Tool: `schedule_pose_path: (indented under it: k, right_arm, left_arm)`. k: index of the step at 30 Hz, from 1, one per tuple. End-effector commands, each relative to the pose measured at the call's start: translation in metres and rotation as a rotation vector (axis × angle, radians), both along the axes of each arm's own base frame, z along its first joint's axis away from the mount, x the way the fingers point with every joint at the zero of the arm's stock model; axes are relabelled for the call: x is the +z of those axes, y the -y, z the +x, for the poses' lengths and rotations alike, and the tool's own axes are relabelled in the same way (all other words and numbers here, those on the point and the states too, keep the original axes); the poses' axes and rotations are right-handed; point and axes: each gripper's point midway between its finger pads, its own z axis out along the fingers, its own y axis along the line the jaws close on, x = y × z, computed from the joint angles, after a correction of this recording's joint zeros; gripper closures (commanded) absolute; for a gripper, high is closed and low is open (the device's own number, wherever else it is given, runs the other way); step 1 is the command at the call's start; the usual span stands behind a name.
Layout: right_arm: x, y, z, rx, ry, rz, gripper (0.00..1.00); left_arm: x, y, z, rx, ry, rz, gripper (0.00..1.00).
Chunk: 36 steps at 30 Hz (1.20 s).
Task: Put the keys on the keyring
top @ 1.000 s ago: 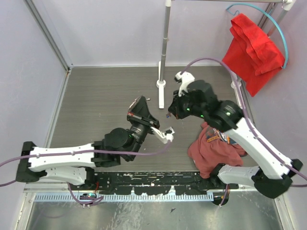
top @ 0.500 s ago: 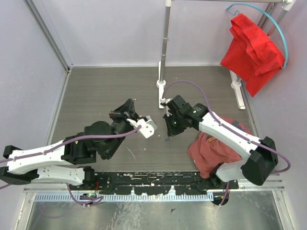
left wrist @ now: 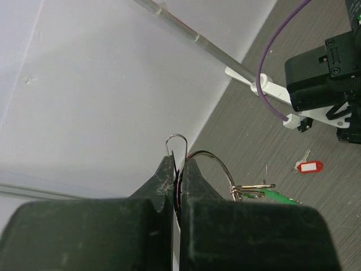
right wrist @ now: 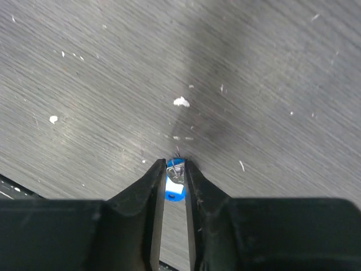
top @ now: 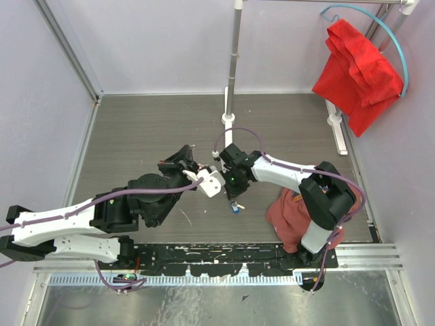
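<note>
Showing two arms meeting nr an upright pole on a grey table. L gripper, just near-left of the pole's foot, is clamped tight on the keyring. A green key hangs from that wire. R gripper, on the near side of the pole, points down at the table w/ fingers opening around a blue key. A red-tagged key lies loose on the table, near the pole's foot.

2 cloths: red cloth hanging (far right), maroon cloth on table.
</note>
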Motion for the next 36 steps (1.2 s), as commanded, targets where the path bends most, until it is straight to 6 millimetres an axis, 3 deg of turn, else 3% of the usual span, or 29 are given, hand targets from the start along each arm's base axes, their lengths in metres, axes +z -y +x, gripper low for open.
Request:
schedule_pose_path:
  k: [1, 4, 6, 9, 15, 20, 27, 36]
  right_arm:
    - [0.032, -0.029, 0.038, 0.01, 0.172, 0.126, 0.72]
    - [0.064, -0.033, 0.048, -0.007, 0.269, 0.19, 0.65]
    - [0.095, -0.028, 0.054, -0.029, 0.359, 0.229, 0.58]
    - [0.152, -0.02, 0.055, -0.055, 0.495, 0.314, 0.57]
    - [0.292, -0.004, 0.029, -0.057, 0.748, 0.6, 0.57]
    - [0.375, -0.006, -0.008, 0.041, 0.787, 0.806, 0.57]
    - [0.421, -0.018, -0.041, 0.101, 0.656, 0.955, 0.58]
    - [0.43, -0.035, -0.064, 0.149, 0.514, 1.043, 0.58]
  left_arm:
    - [0.01, -0.002, -0.002, 0.01, -0.006, -0.044, 1.0]
    - [0.011, -0.001, -0.003, 0.003, -0.013, -0.056, 1.0]
    - [0.011, -0.001, -0.005, -0.016, -0.027, -0.076, 1.0]
    - [0.016, 0.001, -0.012, -0.074, -0.074, -0.138, 1.0]
    - [0.032, 0.004, -0.03, -0.221, -0.177, -0.305, 1.0]
    - [0.039, 0.008, -0.042, -0.294, -0.238, -0.358, 1.0]
    - [0.038, 0.022, -0.051, -0.352, -0.296, -0.36, 1.0]
    - [0.03, 0.036, -0.053, -0.36, -0.318, -0.316, 1.0]
